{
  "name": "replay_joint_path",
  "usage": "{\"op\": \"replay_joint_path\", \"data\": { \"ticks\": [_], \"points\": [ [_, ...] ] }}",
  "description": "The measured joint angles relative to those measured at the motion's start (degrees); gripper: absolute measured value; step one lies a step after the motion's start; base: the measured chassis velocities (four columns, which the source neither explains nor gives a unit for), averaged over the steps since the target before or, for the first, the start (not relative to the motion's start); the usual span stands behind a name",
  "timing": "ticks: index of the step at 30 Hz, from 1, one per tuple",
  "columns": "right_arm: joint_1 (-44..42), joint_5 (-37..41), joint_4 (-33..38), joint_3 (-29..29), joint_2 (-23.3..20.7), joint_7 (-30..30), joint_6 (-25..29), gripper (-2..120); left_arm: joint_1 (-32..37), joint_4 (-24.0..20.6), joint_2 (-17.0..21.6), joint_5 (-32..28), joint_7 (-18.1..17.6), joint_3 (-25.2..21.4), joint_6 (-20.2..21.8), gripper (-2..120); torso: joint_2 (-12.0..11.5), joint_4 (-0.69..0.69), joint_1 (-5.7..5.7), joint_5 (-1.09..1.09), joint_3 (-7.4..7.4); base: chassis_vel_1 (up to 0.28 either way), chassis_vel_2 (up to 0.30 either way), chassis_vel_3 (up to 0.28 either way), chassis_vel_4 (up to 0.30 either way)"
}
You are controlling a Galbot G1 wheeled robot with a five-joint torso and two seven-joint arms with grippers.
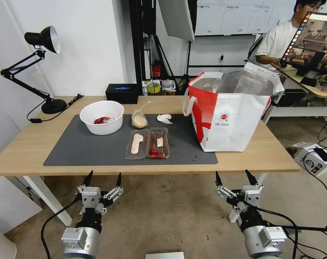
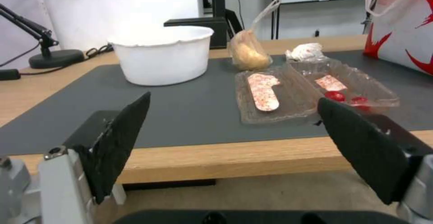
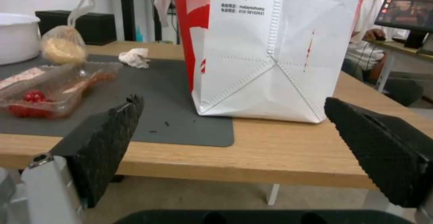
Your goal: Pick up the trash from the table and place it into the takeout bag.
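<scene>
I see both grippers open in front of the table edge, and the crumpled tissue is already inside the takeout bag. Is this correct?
Not quite. In the head view the crumpled tissue lies on the mat, beside the takeout bag, not inside. The left gripper and right gripper are open in front of the table edge.

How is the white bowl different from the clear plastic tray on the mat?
The white bowl is round, deep and opaque; the clear plastic tray is flat, hinged open and see-through. The bowl sits toward the mat's far left; the tray lies near the mat's front edge, at its middle. Both hold red scraps and rest on the dark mat.
</scene>
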Motion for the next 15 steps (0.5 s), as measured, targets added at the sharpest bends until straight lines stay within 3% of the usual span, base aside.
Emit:
{"op": "replay_joint_path", "data": {
  "ticks": [15],
  "points": [
    [0.00, 0.00, 0.00, 0.00, 0.00, 0.00, 0.00, 100, 0.00, 0.00, 0.00, 0.00, 0.00, 0.00, 0.00, 100, 0.00, 0.00, 0.00, 0.00, 0.00, 0.000, 0.000, 0.000, 0.000]
  ]
}}
